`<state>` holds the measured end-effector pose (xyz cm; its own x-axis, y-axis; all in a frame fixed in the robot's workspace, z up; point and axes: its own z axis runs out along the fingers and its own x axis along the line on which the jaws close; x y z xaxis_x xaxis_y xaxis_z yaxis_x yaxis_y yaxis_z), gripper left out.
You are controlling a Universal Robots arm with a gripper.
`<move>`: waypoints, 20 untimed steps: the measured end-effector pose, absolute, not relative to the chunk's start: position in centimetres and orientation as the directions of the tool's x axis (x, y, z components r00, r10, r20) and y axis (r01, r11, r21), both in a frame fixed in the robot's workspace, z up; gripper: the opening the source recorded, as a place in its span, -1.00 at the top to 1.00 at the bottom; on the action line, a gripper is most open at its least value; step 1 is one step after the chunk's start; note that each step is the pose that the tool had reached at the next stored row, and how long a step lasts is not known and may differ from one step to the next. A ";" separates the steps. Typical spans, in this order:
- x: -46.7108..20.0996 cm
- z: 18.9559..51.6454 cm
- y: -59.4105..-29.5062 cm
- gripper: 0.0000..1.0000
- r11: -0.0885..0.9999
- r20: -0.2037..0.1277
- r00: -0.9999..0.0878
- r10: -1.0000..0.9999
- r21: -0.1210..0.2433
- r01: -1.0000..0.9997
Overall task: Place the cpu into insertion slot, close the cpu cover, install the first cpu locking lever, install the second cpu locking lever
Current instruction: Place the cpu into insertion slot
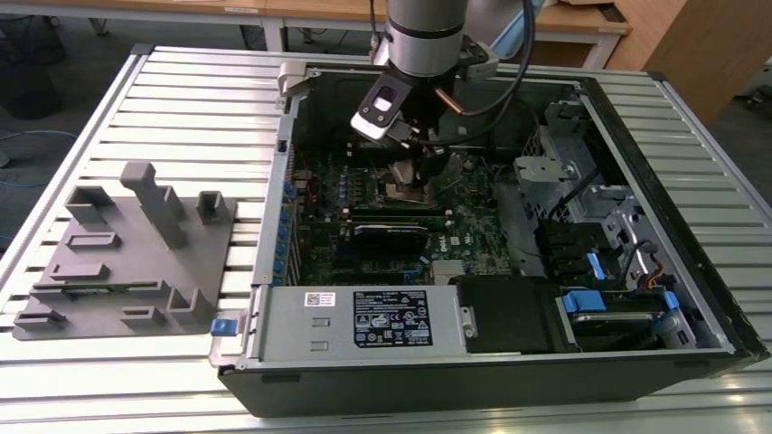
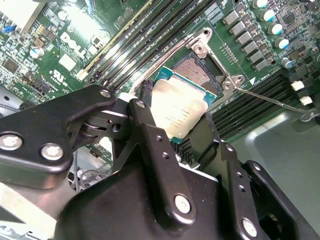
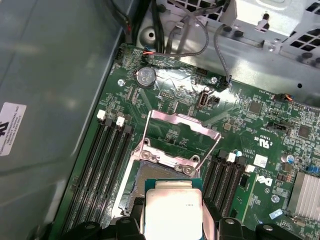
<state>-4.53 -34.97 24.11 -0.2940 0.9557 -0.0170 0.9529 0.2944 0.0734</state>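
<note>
The chip (image 2: 181,111) is held clamped by the gripper (image 2: 176,131) just over the open socket (image 2: 198,70), away from the edges of the green circuit board (image 3: 240,107); the hinged cover (image 3: 185,123) is seen raised

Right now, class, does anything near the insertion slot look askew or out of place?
The cpu, clamped in the gripper, hangs offset over the insertion slot, covering one side, not seated. The cpu cover is swung open and a locking lever juts free. Nothing looks damaged.
</note>
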 end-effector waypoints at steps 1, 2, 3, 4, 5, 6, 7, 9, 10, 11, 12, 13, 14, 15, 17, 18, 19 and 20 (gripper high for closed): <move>-4.5 24.1 -35.0 -0.08 0.283 -0.017 -0.282 0.959 0.073 0.956; -4.5 24.1 -35.0 -0.08 0.272 -0.017 -0.272 0.962 0.073 0.959; -4.5 24.1 -35.0 -0.08 0.270 -0.017 -0.269 0.963 0.073 0.960; -4.5 24.1 -35.0 -0.08 0.270 -0.017 -0.269 0.963 0.073 0.960; -4.5 24.1 -35.0 -0.08 0.269 -0.017 -0.269 0.963 0.073 0.960; -4.5 24.1 -35.0 -0.08 0.269 -0.017 -0.269 0.963 0.073 0.960; -4.5 24.1 -35.0 -0.08 0.269 -0.017 -0.269 0.963 0.073 0.960; -4.5 24.1 -35.0 -0.08 0.269 -0.017 -0.268 0.963 0.073 0.960; -4.5 24.1 -35.0 -0.08 0.268 -0.017 -0.268 0.963 0.073 0.961; -4.5 24.1 -35.0 -0.08 0.264 -0.017 -0.263 0.965 0.073 0.962; -4.5 24.1 -35.0 -0.08 0.256 -0.017 -0.256 0.967 0.073 0.964; -4.5 24.1 -35.0 -0.08 0.249 -0.017 -0.248 0.968 0.073 0.966; -4.5 24.1 -35.0 -0.08 0.247 -0.017 -0.247 0.969 0.073 0.966; -4.5 24.1 -35.0 -0.08 0.247 -0.017 -0.247 0.969 0.073 0.966; -4.5 24.1 -35.0 -0.08 0.243 -0.017 -0.243 0.970 0.073 0.967; -4.5 24.1 -35.0 -0.08 0.234 -0.017 -0.233 0.972 0.073 0.970; -4.5 24.0 -35.0 -0.08 0.221 -0.017 -0.220 0.975 0.073 0.972; -4.5 24.0 -35.0 -0.08 0.207 -0.017 -0.206 0.978 0.073 0.976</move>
